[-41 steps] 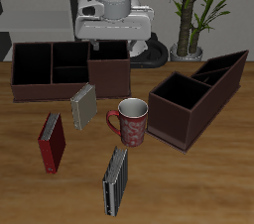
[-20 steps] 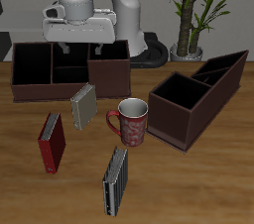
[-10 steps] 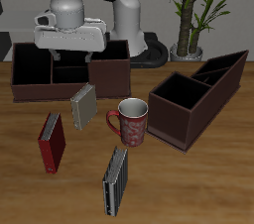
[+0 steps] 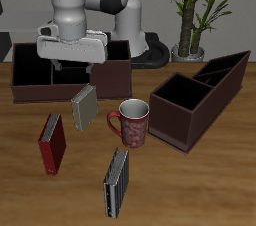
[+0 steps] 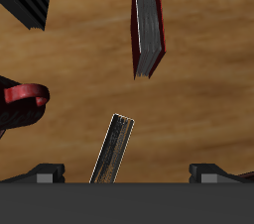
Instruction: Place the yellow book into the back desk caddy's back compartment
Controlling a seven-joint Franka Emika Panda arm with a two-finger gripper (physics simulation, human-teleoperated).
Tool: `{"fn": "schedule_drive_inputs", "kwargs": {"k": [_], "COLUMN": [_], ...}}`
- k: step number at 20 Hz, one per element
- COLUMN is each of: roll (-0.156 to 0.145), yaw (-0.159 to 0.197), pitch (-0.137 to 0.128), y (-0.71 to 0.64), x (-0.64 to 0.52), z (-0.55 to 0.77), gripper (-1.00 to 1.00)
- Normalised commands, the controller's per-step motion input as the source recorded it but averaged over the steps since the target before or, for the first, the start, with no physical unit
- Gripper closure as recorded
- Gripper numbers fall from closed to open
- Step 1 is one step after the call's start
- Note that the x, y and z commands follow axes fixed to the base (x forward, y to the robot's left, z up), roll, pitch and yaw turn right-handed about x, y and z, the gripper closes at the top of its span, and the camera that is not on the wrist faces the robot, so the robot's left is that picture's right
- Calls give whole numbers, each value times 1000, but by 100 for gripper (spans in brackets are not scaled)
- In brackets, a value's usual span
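Wooden table [image 4: 200, 185], a potted plant [image 4: 196, 5] behind its back edge. Standing on edge near the table's middle: the yellow book [image 4: 84, 106], tilted, tan cover facing sideways, just in front of the back caddy [image 4: 40, 78] and beside the mug [image 4: 132, 123]. Seen again in the wrist view [image 5: 112, 150] as a thin slanted slab with dark page edges. Not touched by anything.

Directly behind the book, the back caddy: long, dark brown, taller square end section nearest the mug. In its middle section, the back compartment [image 4: 70, 56], a narrow slot behind a partition, partly hidden by the arm.

Above the caddy, just behind the book: the gripper [image 4: 70, 66], hanging from the white arm, holding nothing. Fingers hard to make out in the exterior view; only two dark fingertips [image 5: 40, 172] spread far apart in the wrist view, so jaws wide.

Nearer the front edge than the book: a red book [image 4: 52, 143] standing on edge, and a dark book [image 4: 116, 181] closer still to the front. Past the mug, away from the book, a second brown caddy [image 4: 200, 95] with sloped sides, set at an angle.
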Motion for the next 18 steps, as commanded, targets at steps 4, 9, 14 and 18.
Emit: {"fn": "schedule_drive_inputs", "kwargs": {"k": [4,9,14,18], "roll": [-17,-26,-14,-17], "yaw": [-33,-20,-33,-25], "pitch": [3,8,-8,6], "y": [-125,2,73,70], "x": [8,-12,8,75], "z": [-271,-217,-182,-293], "gripper": [-100,-100,-100,-100]}}
